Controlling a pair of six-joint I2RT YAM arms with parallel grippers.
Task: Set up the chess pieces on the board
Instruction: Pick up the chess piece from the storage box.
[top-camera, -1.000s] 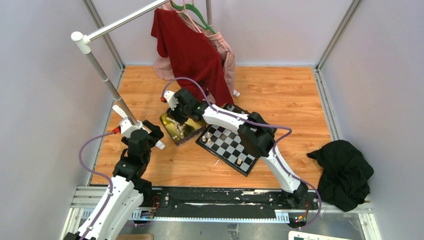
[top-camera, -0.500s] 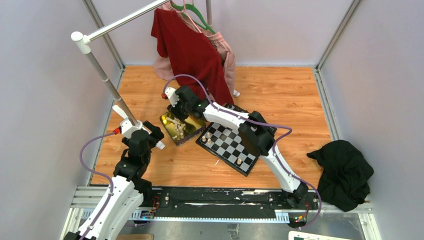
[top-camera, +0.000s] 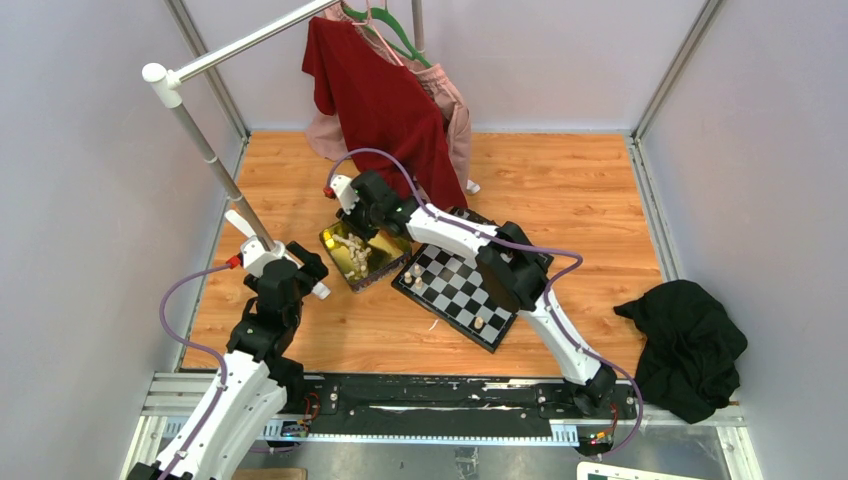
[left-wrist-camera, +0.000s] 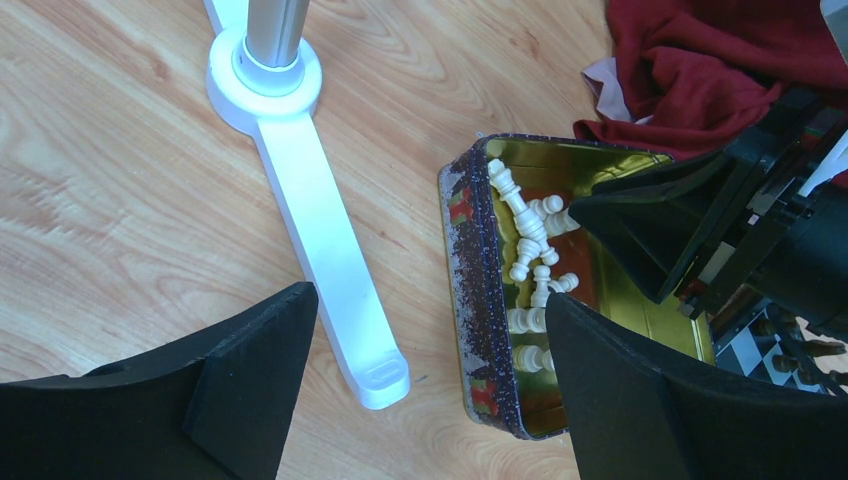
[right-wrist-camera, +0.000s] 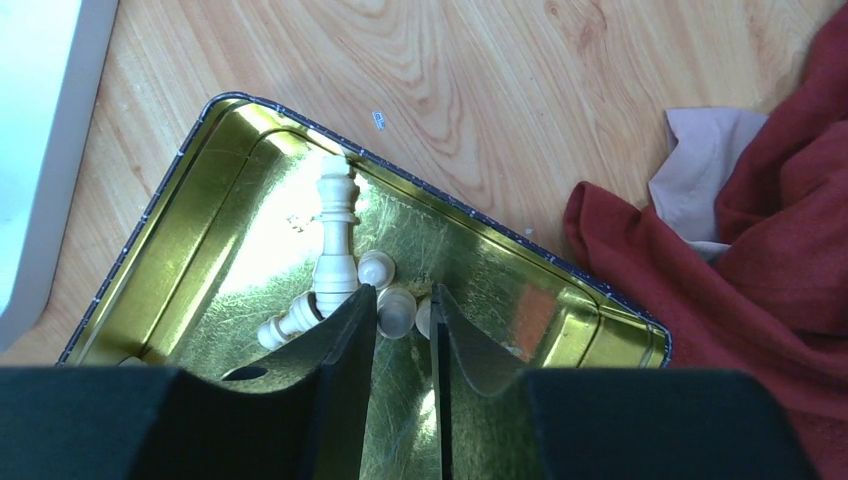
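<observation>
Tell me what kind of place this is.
Likely a robot data-collection cell, not a home: plain walls, metal framing, a mounting rail, and unrelated props, clothes rack and board.

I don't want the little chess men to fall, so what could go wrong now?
1. The right fingers are down among the piled cream pieces in the gold tin. They might pinch two at once, or one could slip out tilted.
2. When lifting out, they could bump the tin's rim and shove it.
3. The red shirt lies right beside the tin, so the arm might snag it.
</observation>
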